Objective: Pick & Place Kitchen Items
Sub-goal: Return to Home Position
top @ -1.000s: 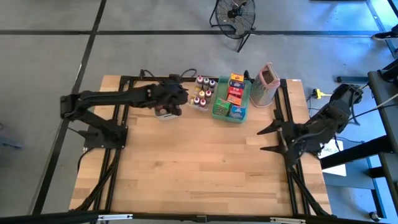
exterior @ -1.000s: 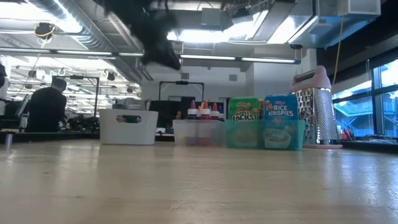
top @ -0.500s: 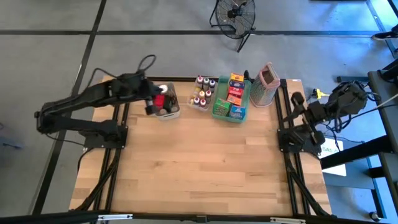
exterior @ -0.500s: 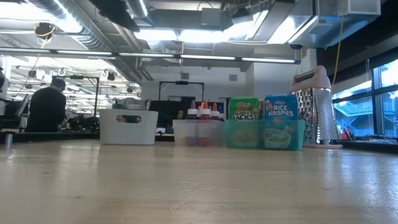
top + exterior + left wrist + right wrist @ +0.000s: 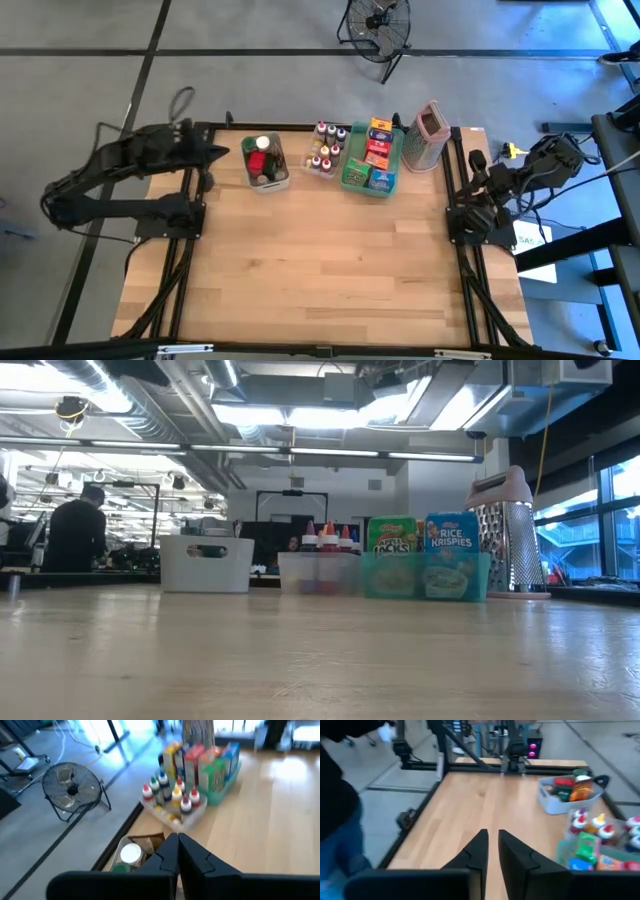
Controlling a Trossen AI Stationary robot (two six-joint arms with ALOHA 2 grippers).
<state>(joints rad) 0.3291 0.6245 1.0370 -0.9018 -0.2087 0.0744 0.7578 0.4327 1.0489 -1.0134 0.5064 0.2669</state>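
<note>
Retreating from the gray bin, the left gripper has swung back to the table's far-left corner, its fingers pressed together on nothing. The right gripper is folded at the right edge as it was half a second ago, fingers a slit apart and empty. Along the far edge, jars sit in the gray bin, bottles in the clear bin just right of it, and boxes in the green bin further right. No item but the grater stands loose on the table, so sorting looks finished; only parking the arms seems left.
</note>
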